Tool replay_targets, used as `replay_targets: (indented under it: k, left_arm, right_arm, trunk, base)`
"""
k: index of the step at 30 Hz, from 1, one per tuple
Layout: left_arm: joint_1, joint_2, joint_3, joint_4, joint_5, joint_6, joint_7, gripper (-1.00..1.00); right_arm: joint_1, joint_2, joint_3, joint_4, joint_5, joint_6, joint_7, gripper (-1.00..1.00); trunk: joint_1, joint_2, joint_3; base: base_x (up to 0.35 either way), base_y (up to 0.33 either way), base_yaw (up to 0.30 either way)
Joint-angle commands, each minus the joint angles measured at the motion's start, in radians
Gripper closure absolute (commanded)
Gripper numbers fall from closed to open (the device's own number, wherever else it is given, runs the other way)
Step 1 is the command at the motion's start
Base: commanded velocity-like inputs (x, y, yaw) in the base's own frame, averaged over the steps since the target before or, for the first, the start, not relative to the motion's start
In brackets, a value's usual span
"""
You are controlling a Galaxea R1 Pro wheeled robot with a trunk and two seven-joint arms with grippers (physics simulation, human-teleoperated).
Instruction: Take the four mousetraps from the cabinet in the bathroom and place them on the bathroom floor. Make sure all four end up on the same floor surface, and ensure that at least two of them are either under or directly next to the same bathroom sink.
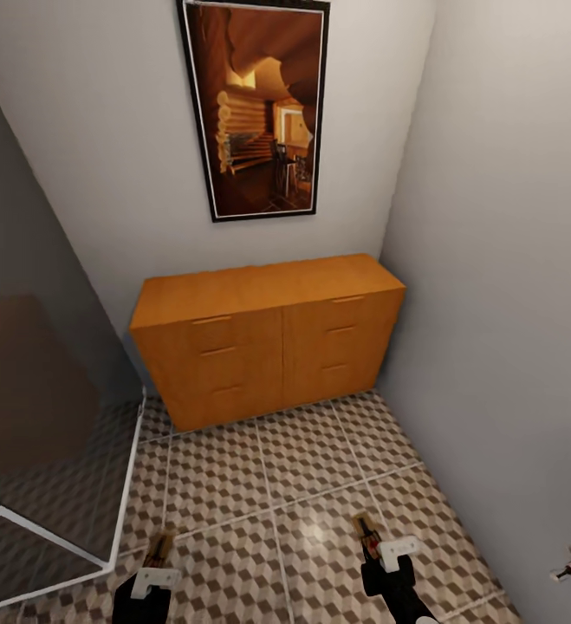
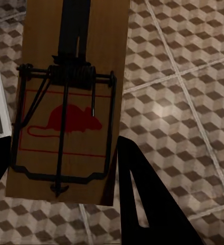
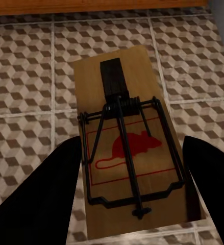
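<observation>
Before the cabinet (image 1: pixel 268 334), both grippers are hovering over the floor (image 1: pixel 259 485), each closed on a trap; the left gripper (image 1: pixel 157 559) is carrying one trap (image 2: pixel 66 102), the right gripper (image 1: pixel 370 536) another (image 3: pixel 129 153), each trap lying between its jaws; none is placed yet, I judge.

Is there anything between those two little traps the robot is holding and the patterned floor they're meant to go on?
Nothing visible. The left gripper and right gripper each hold a mousetrap above bare patterned bathroom floor. The cabinet stands further ahead, against the wall.
</observation>
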Motion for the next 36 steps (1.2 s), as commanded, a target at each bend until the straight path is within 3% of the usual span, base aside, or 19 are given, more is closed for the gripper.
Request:
replay_targets:
  k: [1, 25, 36]
  left_arm:
    - [-0.001, -0.001, -0.008, 0.003, 0.006, -0.004, -0.002, 1.0]
    - [-0.001, -0.001, -0.008, 0.003, 0.006, -0.004, -0.001, 1.0]
    - [-0.001, -0.001, -0.008, 0.003, 0.006, -0.004, -0.001, 1.0]
  right_arm:
    - [-0.001, -0.001, 0.007, 0.0, -0.004, -0.003, -0.006, 1.0]
    - [-0.001, -0.001, 0.007, 0.001, -0.003, -0.003, -0.006, 1.0]
    - [-0.001, -0.001, 0.007, 0.001, -0.003, -0.003, -0.006, 1.0]
  trunk:
    - [0.0, -0.002, -0.001]
    - [0.0, -0.002, 0.026]
    - [0.0, -0.002, 0.038]
  base:
    - [-0.207, -0.036, 0.225]
    - [-0.257, -0.161, 0.225]
    - [-0.079, -0.036, 0.225]
